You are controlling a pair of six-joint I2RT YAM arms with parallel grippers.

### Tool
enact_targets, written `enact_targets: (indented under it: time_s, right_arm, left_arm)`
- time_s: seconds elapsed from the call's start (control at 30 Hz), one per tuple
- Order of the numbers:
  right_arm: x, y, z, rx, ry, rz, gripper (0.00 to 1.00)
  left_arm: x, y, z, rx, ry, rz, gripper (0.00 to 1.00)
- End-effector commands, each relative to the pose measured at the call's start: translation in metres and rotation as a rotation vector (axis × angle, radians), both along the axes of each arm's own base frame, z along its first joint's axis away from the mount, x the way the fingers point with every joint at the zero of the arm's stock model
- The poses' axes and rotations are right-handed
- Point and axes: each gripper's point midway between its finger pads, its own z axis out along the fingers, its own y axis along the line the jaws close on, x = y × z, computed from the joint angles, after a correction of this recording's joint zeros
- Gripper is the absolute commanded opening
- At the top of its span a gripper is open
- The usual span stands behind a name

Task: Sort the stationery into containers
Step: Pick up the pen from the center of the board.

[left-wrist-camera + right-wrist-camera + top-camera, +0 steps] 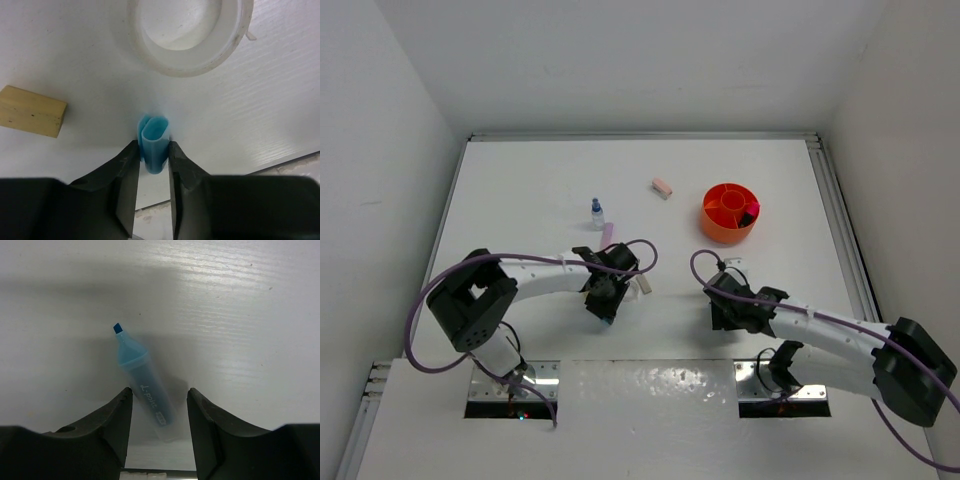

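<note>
Left gripper [152, 150] pinches blue cap [154, 137], standing on end at lower centre, by its flat sides: secure for lifting. Eraser [32, 111], tape ring [185, 67] lie beyond, untouched. Right gripper [160, 395] open, straddling highlighter [142, 375] flat on surface [240, 315], barrel in the gap, not clamped. Tub [725, 232], upper right, awaits both.

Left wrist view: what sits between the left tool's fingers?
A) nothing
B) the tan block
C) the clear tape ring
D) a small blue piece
D: the left tool has its fingers pressed against both sides of the small blue piece, while the tan block and the tape ring lie apart from it.
</note>
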Motion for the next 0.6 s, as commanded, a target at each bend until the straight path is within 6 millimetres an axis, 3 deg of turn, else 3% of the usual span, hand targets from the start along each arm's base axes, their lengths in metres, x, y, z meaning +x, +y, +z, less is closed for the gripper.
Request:
enact_targets:
  time_s: [0.0, 0.1, 0.23, 0.33, 0.43, 0.53, 0.57]
  right_arm:
    - [0.005, 0.001, 0.000, 0.003, -0.029, -0.011, 0.47]
    - [0.004, 0.004, -0.005, 0.011, -0.020, -0.001, 0.47]
    - [0.001, 0.001, -0.011, -0.014, 0.000, -0.003, 0.39]
    - [0.000, 0.000, -0.013, -0.020, 0.007, -0.003, 0.23]
    - [0.003, 0.004, -0.008, -0.012, -0.002, 0.031, 0.01]
    - [0.011, 0.013, 0.009, 0.017, -0.032, 0.056, 0.00]
    - [0.013, 0.017, 0.018, 0.025, -0.048, 0.094, 0.00]
  left_arm:
    - [0.000, -0.007, 0.004, -0.033, -0.021, -0.023, 0.17]
    - [0.002, -0.011, 0.010, -0.052, -0.030, -0.039, 0.00]
    - [0.006, -0.017, 0.019, -0.085, -0.044, -0.065, 0.00]
    - [0.010, -0.025, 0.035, -0.125, -0.084, -0.109, 0.00]
    - [0.012, -0.039, 0.067, -0.213, -0.163, -0.190, 0.00]
    - [0.018, -0.052, 0.093, -0.288, -0.260, -0.286, 0.00]
    - [0.023, -0.060, 0.113, -0.338, -0.346, -0.351, 0.00]
